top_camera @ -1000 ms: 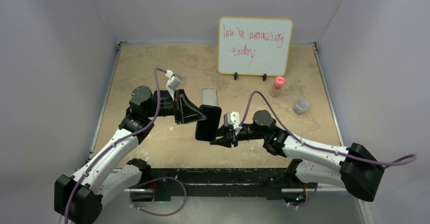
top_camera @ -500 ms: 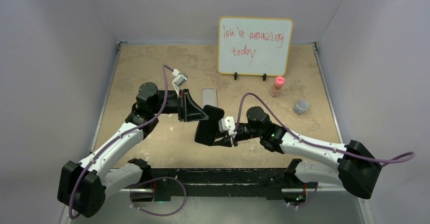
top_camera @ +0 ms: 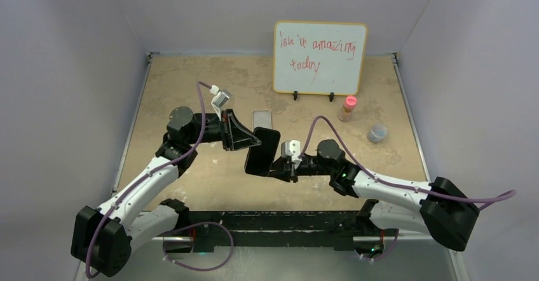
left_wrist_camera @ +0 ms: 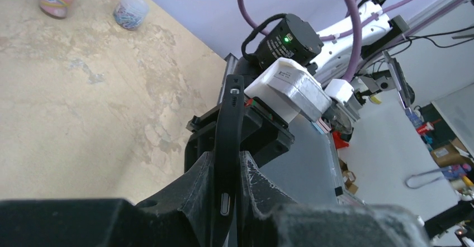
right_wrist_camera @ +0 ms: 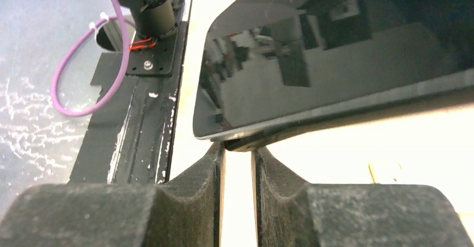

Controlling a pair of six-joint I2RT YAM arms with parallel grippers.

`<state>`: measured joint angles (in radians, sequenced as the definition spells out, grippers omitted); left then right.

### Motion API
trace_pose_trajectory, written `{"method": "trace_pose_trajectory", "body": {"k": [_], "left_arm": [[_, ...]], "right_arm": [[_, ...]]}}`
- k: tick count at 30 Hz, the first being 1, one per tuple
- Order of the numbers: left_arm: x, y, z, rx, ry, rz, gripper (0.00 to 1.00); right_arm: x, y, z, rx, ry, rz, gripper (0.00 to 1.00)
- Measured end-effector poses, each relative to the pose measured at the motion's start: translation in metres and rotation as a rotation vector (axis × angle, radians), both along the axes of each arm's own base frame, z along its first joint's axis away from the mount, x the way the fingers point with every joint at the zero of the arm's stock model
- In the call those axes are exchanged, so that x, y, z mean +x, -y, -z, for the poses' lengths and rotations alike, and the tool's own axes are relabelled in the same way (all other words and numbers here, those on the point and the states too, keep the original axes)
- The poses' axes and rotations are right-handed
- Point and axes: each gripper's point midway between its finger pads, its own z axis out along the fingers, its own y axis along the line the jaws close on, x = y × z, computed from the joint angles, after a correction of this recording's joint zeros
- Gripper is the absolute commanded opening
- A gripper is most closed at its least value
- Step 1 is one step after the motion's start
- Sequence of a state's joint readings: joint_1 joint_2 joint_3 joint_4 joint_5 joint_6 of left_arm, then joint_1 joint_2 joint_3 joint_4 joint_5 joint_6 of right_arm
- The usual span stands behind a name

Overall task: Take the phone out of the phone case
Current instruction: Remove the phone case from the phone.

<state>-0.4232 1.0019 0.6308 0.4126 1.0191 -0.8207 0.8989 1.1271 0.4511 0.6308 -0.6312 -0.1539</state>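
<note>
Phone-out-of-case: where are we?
Done: phone is off the table, in the air.
In hand: left gripper clamps one edge and right gripper pinches the opposite edge.
Left: the separation itself; no clear split shows at the phone's edges.
Grey slab lying on the table: cannot tell what it is.

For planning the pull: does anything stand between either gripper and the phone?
Nothing visible does. The left gripper pinches the phone at its far end, and the right gripper has its tips on the near end. The phone is held in the air between them.
</note>
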Motion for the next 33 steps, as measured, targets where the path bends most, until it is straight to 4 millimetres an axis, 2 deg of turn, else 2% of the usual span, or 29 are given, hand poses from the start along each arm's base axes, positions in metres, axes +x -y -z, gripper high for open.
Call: {"method": "trace_pose_trajectory", "body": {"k": [5,12,21,27,33], "left_arm": [[0.007,-0.002,0.008,0.0,-0.007,-0.049,0.0],[0.012,-0.003,0.018,-0.028,-0.02,-0.095,0.0],[0.011,0.019,0.024,-0.055,-0.006,-0.107,0.0],[0.016,0.02,0.027,-0.084,-0.009,-0.157,0.0],[0.022,0.023,0.039,-0.122,-0.056,-0.203,0.0]], "right_arm": [[0.0,0.012,-0.001,0.106,-0.128,0.077,0.14],[0.002,0.017,-0.002,0.189,-0.314,0.116,0.14],[0.0,0.011,0.011,0.193,-0.555,0.08,0.15],[0.005,0.013,0.009,0.205,-0.558,0.099,0.17],[0.005,0.014,0.011,0.194,-0.569,0.106,0.18]]}}
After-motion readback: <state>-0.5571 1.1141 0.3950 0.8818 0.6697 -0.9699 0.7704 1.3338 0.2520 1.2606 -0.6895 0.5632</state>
